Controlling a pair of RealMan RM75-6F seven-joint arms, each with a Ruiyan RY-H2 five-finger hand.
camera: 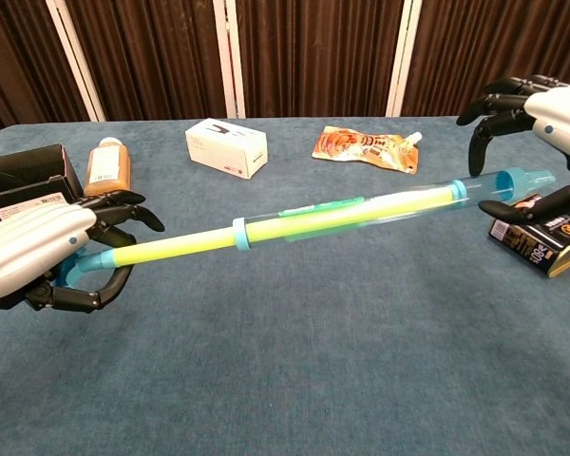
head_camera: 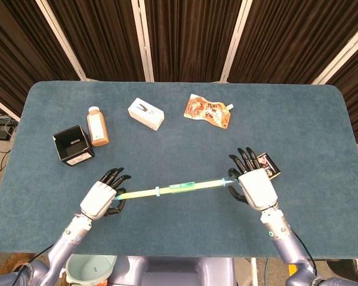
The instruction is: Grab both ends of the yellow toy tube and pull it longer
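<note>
The yellow toy tube [head_camera: 173, 189] [camera: 294, 220] with light-blue collars and end caps hangs stretched above the table, running nearly left to right. My left hand [head_camera: 101, 197] [camera: 47, 255] grips its left end, fingers curled round the blue cap. My right hand [head_camera: 255, 185] [camera: 543, 133] holds the right end, the blue cap sticking out between thumb and fingers in the chest view. The tube slopes slightly up toward the right hand.
On the blue table [head_camera: 179, 137] lie an open black box [head_camera: 73, 145], an orange-brown bottle [head_camera: 97, 126], a white carton [head_camera: 146, 113] and an orange snack pouch [head_camera: 208, 111]. A small black packet [head_camera: 268, 165] [camera: 541, 242] sits just beside the right hand.
</note>
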